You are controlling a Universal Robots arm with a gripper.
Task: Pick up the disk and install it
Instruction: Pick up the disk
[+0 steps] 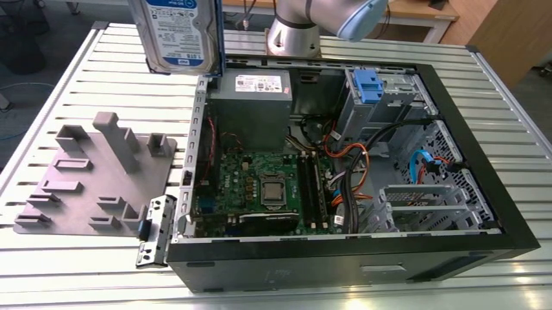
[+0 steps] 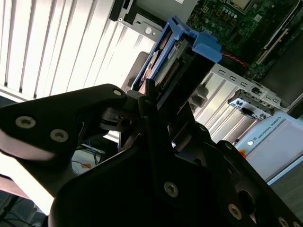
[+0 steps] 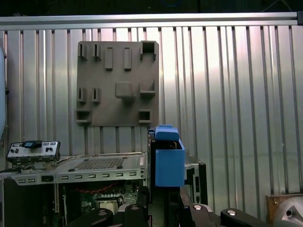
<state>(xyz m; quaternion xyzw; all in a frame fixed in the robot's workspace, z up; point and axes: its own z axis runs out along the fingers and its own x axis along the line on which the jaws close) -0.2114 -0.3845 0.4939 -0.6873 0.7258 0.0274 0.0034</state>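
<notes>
Well, my gripper (image 2: 165,101) is clamped on the disk (image 1: 181,35) high over the computer case's (image 1: 345,261) edge, and a shallow hold could drop it onto the motherboard (image 1: 258,174).

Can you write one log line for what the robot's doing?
tool: shut on the disk | the disk: held aloft outside computer case | installed: no

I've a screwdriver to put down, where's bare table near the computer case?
Bare table slats lie between the grey fixture plate and the near edge, and beyond the plate. Inside the computer case it's crowded with cables and the motherboard. The gripper holds the disk aloft.
</notes>
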